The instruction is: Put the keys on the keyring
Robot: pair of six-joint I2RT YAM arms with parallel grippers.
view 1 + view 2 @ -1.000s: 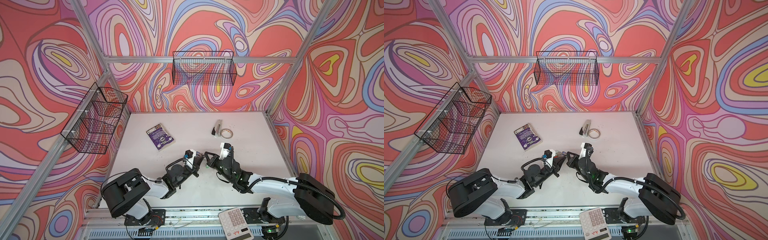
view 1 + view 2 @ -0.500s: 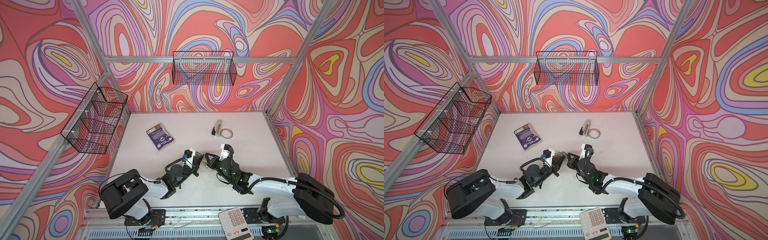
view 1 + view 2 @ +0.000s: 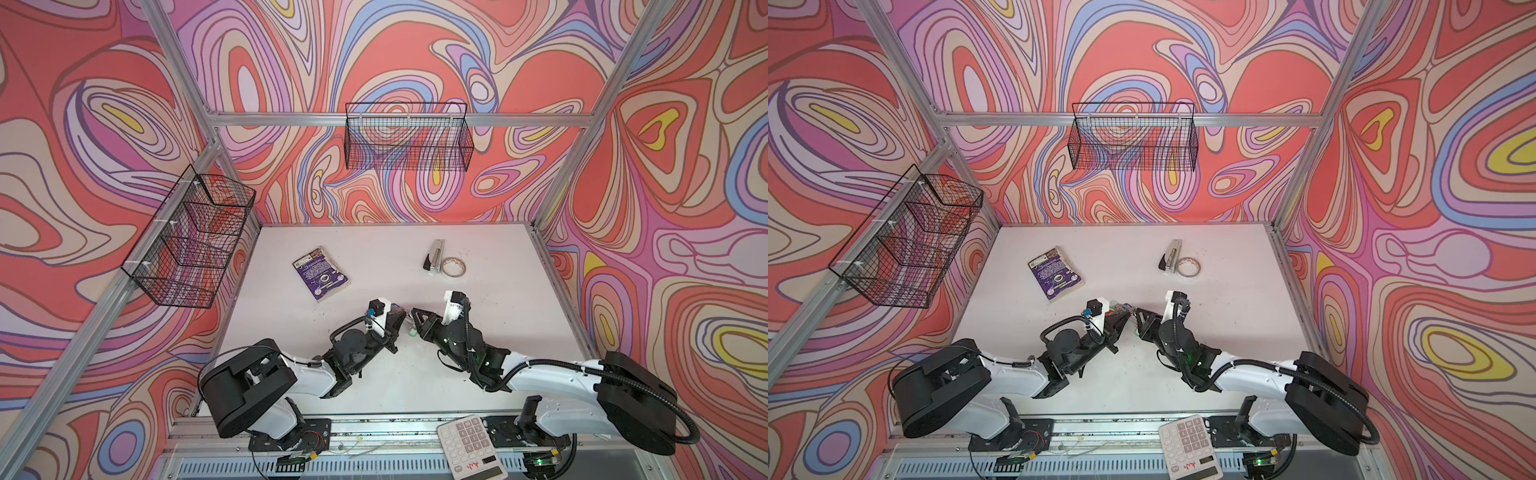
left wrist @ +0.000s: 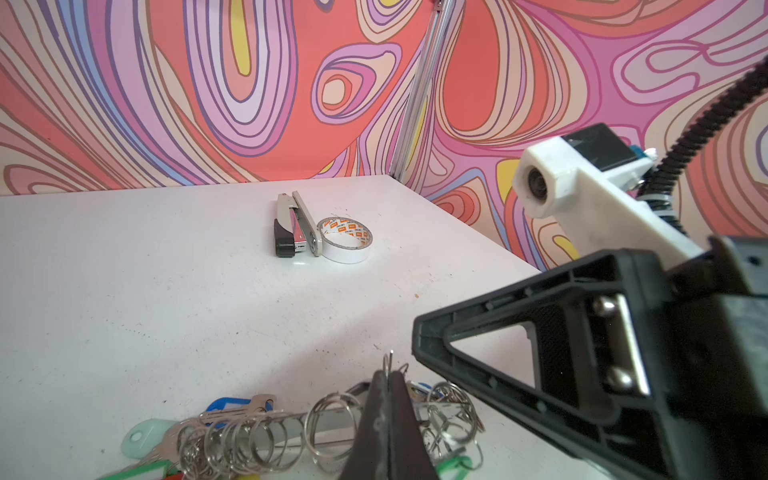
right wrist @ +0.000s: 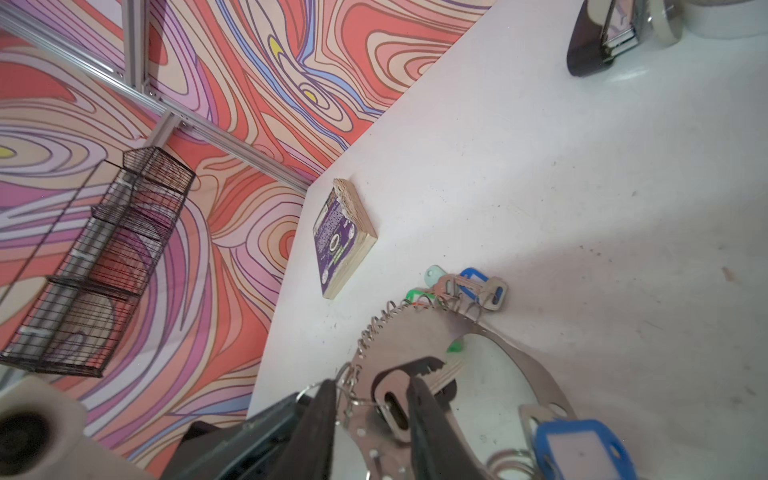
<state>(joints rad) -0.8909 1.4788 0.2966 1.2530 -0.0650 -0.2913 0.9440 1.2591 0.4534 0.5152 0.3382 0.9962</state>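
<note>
The keyring (image 5: 409, 334), a flat grey metal plate with a big oval opening, is held up over the white table and carries blue- and green-tagged keys round its edge. In the left wrist view my left gripper (image 4: 388, 376) is shut on one small wire ring of the keyring (image 4: 332, 422); the ring's tip pokes out past the fingertips. My right gripper (image 5: 372, 384) is open, with the silver key (image 5: 415, 380) lying on the plate between its fingers. A dark shape, perhaps the black tag, lies under the key. A small ring (image 5: 357, 399) runs from the key's slotted head toward the plate's rim. In both top views the grippers (image 3: 401, 318) (image 3: 1138, 313) meet tip to tip at the table's middle front.
A stapler (image 3: 434, 257) and a tape roll (image 3: 453, 266) lie at the back right, and a purple book (image 3: 321, 273) at the back left. Wire baskets hang on the left wall (image 3: 187, 237) and the back wall (image 3: 409, 141). A calculator (image 3: 471, 446) rests on the front rail.
My right gripper's jaws have come apart around the key. The left gripper stays shut, and both arms have hardly moved.
</note>
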